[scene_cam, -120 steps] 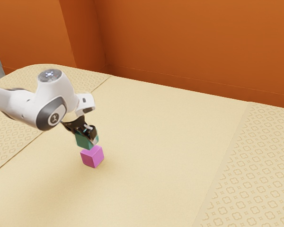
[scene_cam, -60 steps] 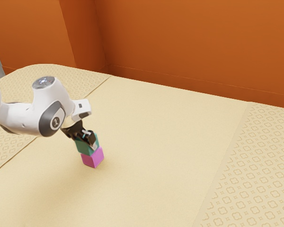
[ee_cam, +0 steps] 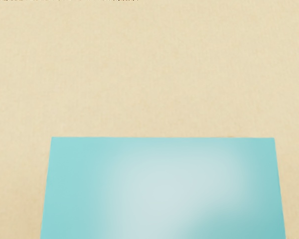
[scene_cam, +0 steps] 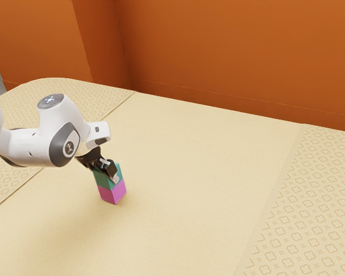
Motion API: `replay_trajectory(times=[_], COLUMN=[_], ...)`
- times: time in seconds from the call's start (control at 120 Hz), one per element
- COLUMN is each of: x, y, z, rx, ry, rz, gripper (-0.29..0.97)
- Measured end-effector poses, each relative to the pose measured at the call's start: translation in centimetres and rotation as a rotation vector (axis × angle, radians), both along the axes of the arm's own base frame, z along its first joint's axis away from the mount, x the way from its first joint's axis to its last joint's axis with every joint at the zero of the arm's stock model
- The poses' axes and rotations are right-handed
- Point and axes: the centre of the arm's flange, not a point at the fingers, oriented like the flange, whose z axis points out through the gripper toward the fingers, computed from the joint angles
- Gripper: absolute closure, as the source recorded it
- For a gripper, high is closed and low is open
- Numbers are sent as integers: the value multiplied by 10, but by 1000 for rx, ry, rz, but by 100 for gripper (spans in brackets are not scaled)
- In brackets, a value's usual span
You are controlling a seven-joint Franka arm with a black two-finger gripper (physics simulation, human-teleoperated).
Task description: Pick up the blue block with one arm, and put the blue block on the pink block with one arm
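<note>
Broadly, orange walls (scene_cam: 230,46) back a wide tan table (scene_cam: 207,172) with patterned cloth strips (scene_cam: 310,201) along its sides. In the exterior view the white arm (scene_cam: 40,144) reaches in from the left, its gripper (scene_cam: 102,166) clamped on the blue block (scene_cam: 108,179), which rests on the pink block (scene_cam: 113,194). From the wrist view, the blue block's pale top face lies just under the hand against plain tan surface.

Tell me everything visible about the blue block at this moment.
The blue block is a small teal-blue cube with plain, matte-looking faces. It rests flat on top of the pink block, sides roughly aligned, making a two-high stack on the tan table. The gripper grips its upper part from two sides. In the wrist view its face looks pale cyan, just under the hand.
</note>
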Motion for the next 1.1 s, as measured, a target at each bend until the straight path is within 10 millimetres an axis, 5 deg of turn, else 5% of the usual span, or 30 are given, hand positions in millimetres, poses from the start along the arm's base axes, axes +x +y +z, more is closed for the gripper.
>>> replay_trajectory(times=[0.733,0.842,1.1], x=[6,5,7], y=[0,0,-2], z=[0,0,-2], rx=[12,8,13], ry=[-11,-9,-5], rz=[-52,-61,-94], gripper=[43,26,10])
